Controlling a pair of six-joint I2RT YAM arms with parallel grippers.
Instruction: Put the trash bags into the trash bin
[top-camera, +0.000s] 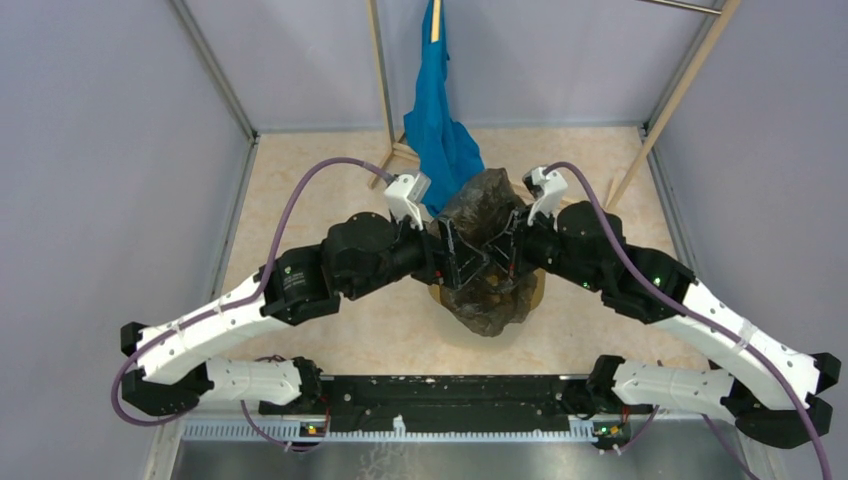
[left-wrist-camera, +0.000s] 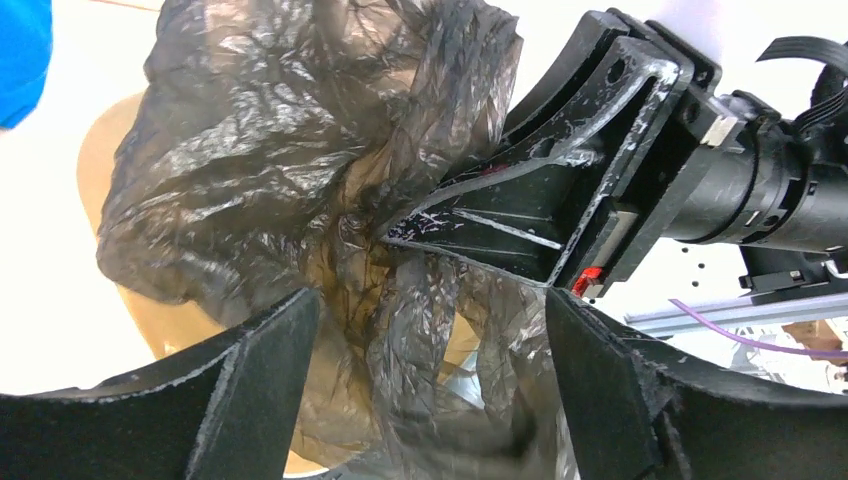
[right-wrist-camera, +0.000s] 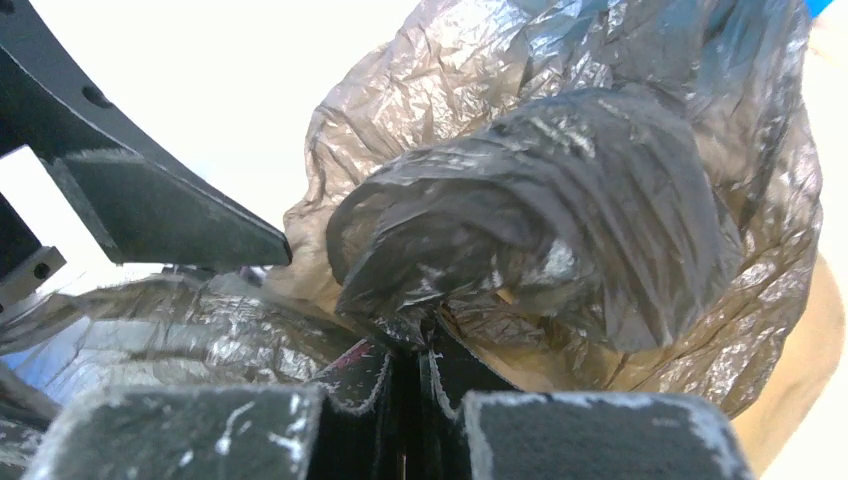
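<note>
The dark grey-brown see-through trash bag (top-camera: 487, 203) is draped in a bunch over the cream-beige trash bin (top-camera: 438, 294), hiding most of its rim. My right gripper (top-camera: 503, 247) is shut on a fold of the bag; in the right wrist view its fingertips (right-wrist-camera: 425, 350) pinch the film of the bag (right-wrist-camera: 560, 200). My left gripper (top-camera: 462, 262) is open, and in the left wrist view (left-wrist-camera: 430, 390) loose film of the bag (left-wrist-camera: 300, 150) hangs between its wide-apart fingers (left-wrist-camera: 250, 380). The bin's beige wall shows behind the bag (left-wrist-camera: 100, 160) and in the right wrist view (right-wrist-camera: 800, 350).
A bright blue cloth (top-camera: 440, 120) hangs from a wooden rack (top-camera: 380, 90) just behind the bin, and a corner of the cloth shows in the left wrist view (left-wrist-camera: 20, 50). Another wooden pole (top-camera: 675, 105) leans at the back right. Grey walls enclose the floor on both sides.
</note>
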